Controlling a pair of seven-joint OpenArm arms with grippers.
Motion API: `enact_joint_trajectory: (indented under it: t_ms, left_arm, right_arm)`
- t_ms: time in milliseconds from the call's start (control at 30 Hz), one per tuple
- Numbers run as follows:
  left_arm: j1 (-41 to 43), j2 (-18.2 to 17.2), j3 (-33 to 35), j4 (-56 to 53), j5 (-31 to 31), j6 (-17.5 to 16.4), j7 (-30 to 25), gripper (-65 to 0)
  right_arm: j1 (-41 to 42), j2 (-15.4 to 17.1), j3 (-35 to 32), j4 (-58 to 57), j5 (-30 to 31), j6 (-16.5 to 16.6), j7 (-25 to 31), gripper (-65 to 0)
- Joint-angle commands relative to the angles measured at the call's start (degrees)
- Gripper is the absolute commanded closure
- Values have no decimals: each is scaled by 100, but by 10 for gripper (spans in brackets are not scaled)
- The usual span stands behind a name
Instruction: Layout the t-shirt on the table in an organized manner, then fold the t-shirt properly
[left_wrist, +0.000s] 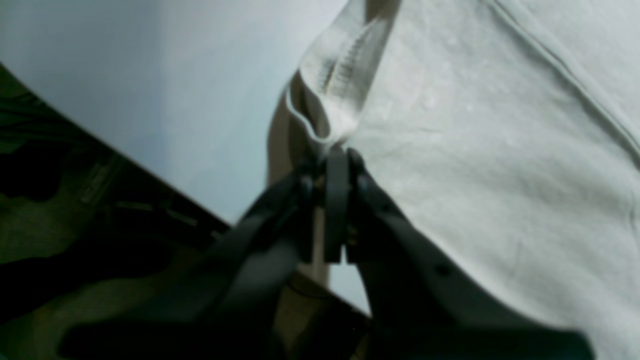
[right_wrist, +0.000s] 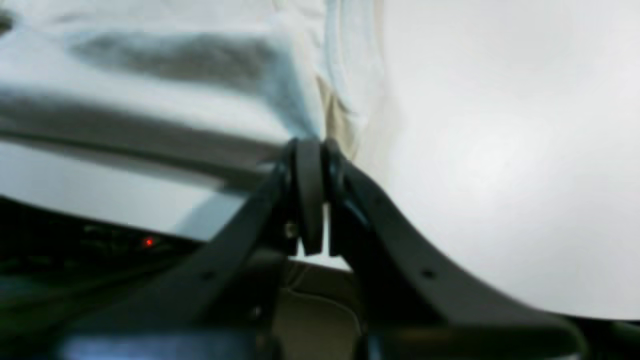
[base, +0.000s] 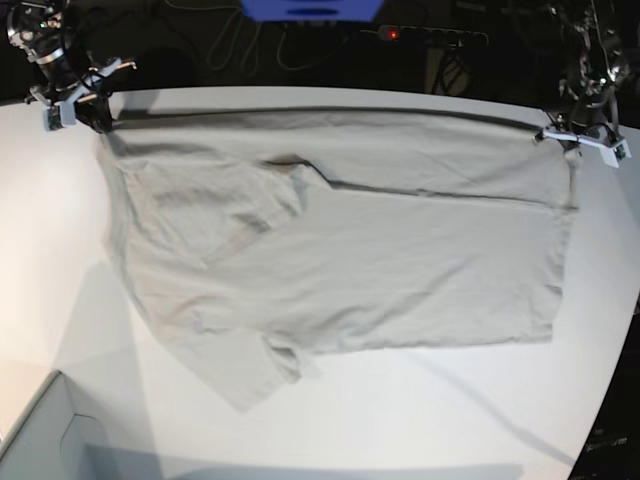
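Observation:
The light beige-grey t-shirt (base: 380, 260) is stretched wide across the white table (base: 420, 420), its far edge pulled taut between both arms. My left gripper (base: 572, 140) is shut on the far right corner of the shirt. In the left wrist view the left gripper (left_wrist: 336, 150) pinches a folded hem of the t-shirt (left_wrist: 475, 150) above the table (left_wrist: 175, 100). My right gripper (base: 100, 122) is shut on the far left corner. In the right wrist view the right gripper (right_wrist: 312, 145) clamps a bunched edge of the t-shirt (right_wrist: 175, 75) over the table (right_wrist: 500, 175). One sleeve lies folded over near the front.
A pale grey box corner (base: 40, 440) sits at the table's front left. Behind the far edge are a blue object (base: 310, 8), cables and a power strip (base: 420, 35) with a red light. The curved table edge runs close to both grippers.

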Motion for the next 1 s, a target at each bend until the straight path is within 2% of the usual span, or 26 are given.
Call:
enact_joint_trajectory:
  t_ms: [0, 100, 300, 367, 433, 533, 600, 700, 833, 900, 967]
  left_arm:
    - [81, -88, -39, 116, -6, 12, -35, 0]
    - [107, -88, -4, 108, -6, 12, -27, 0]
    - [54, -132, -13, 116, -6, 12, 545, -12]
    - [46, -193, -39, 318, -6, -217, 712, -74]
    - [98, -202, -66, 653, -6, -533, 861, -173]
    - [169, -35, -426, 1110, -6, -806, 1072, -330]
    - [160, 123, -804, 1453, 38, -832, 1239, -405]
    - [98, 255, -1156, 1760, 47, -832, 1380, -454]
    - [-324, 229, -1270, 1883, 56, -823, 1389, -477]
    - [-649, 220, -1270, 1883, 56, -814, 1389, -489]
    - [-983, 220, -1244, 1839, 56, -806, 1406, -500]
  right_arm:
    - [-43, 59, 41, 89, 97, -1, 146, 0]
    - [-52, 42, 41, 89, 97, -1, 128, -18]
    - [-149, 33, 41, 204, 97, -1, 146, -211]
    - [-167, 24, 103, 353, 106, -1, 154, -259]
    - [-167, -55, 270, 494, 106, -1, 154, -283]
    - [-123, -169, 604, 784, 106, -1, 154, -286]
    - [-8, -240, 718, 942, 106, -1, 154, -286]
    - [273, -257, 736, 1074, 106, -1, 93, -288]
    - [1091, -231, 710, 995, 62, -1, 49, -315]
    - [1653, -213, 630, 793, 62, -1, -276, -353]
    - [2313, 15, 446, 476, -96, -1, -760, -377]
